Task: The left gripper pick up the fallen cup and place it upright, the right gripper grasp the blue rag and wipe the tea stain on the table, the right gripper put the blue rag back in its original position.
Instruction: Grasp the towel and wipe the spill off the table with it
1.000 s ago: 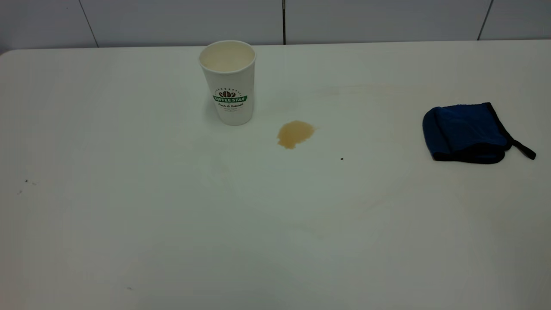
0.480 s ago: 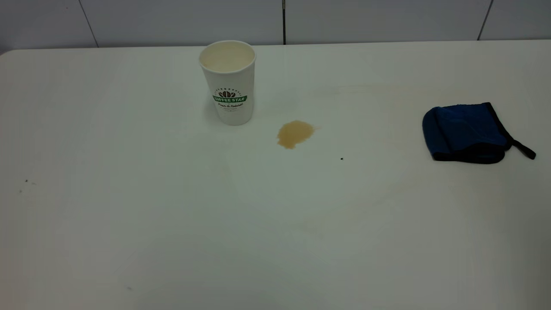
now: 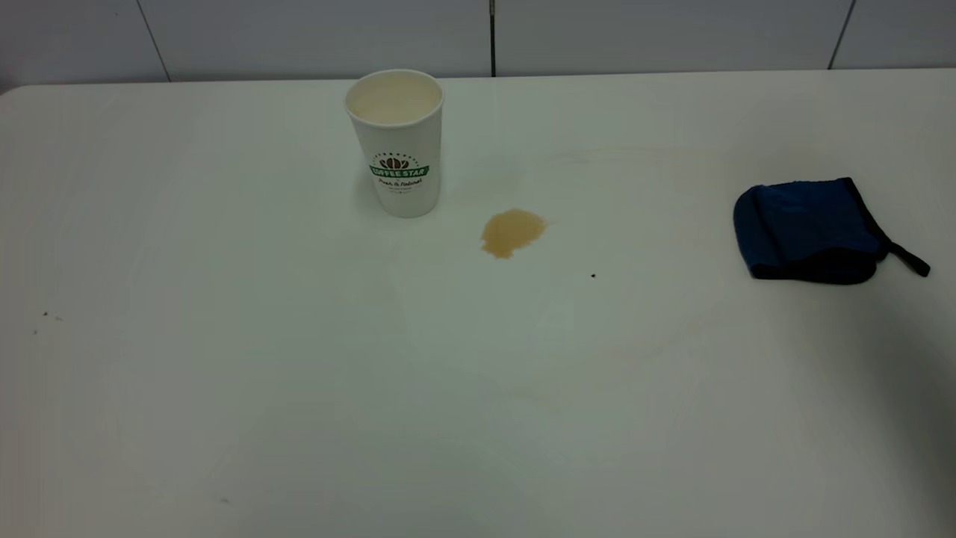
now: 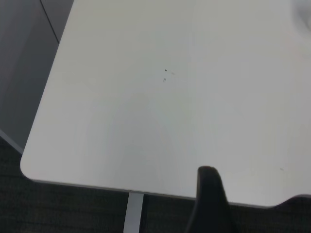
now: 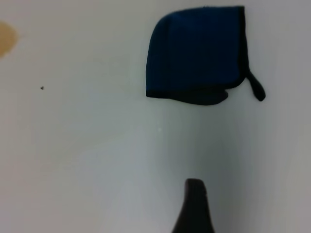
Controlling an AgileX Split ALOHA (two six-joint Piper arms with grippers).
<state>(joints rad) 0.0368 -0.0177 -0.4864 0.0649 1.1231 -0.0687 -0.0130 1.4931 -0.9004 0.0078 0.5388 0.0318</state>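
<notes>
The cup [image 3: 396, 142] stands upright on the white table [image 3: 224, 388], far centre-left, nothing holding it. The tan tea stain [image 3: 511, 232] lies just to its right; its edge shows in the right wrist view [image 5: 6, 39]. The folded blue rag [image 3: 810, 230] lies flat at the right, loop strap pointing right, and also shows in the right wrist view [image 5: 197, 53]. Neither arm shows in the exterior view. My right gripper [image 5: 194, 208] hovers over bare table, apart from the rag. My left gripper [image 4: 210, 201] is over the table's left front corner, far from the cup.
A tiny black speck [image 3: 593, 276] lies right of the stain. Faint specks [image 3: 45, 315] mark the table's left side. A grey panelled wall [image 3: 493, 33] runs behind the far edge. The left wrist view shows the table's rounded corner [image 4: 26, 167] and dark floor beyond.
A soft shadow has spread over the table's right front part in the exterior view. The cup, stain and rag have not moved.
</notes>
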